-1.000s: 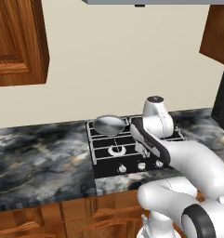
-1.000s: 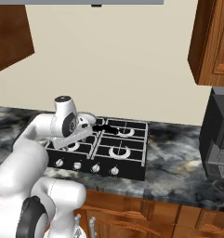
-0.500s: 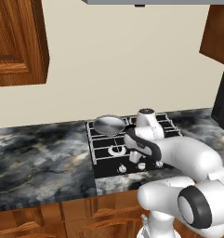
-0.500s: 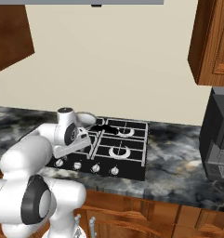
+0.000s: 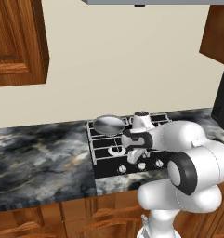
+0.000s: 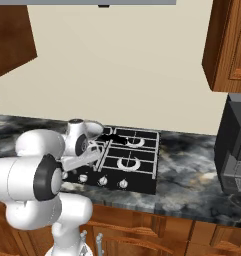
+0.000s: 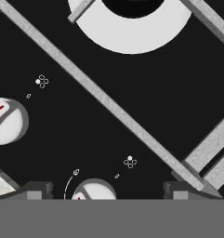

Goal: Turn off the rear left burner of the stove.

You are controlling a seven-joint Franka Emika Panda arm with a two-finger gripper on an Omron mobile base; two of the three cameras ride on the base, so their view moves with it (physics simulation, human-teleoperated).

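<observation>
Four burners counted on the stove (image 5: 103, 160), a black cooktop with grey wire grates set into the dark marbled counter (image 5: 39, 158) below wooden cabinets (image 5: 16, 42). Found the rear left burner at the far left corner of the cooktop, under a shiny steel pan (image 5: 108, 124) resting on the grate there; could not make out the ring itself beneath the pan. Noted the front left burner (image 5: 117, 150) just ahead of it, with its pale ring showing. From the right base view, saw the two right-hand burners bare, the rear right burner (image 6: 134, 142) behind the front right burner (image 6: 128, 163). Saw a row of small silver knobs (image 6: 103, 181) along the near edge of the stove.

Found the arm bent low over the front left of the cooktop, the gripper (image 5: 134, 155) pointing down just above the knob row. In the hand view, saw the gripper (image 7: 108, 190) spread wide, holding nothing, with a silver knob (image 7: 95, 188) low between the two dark tips and touching neither. Saw a second knob (image 7: 6, 121) off to the left, a grate bar (image 7: 108, 107) running diagonally, and a pale burner ring (image 7: 132, 28) at the top edge. Noted a dark appliance (image 6: 234, 150) on the counter well to the right of the stove.
</observation>
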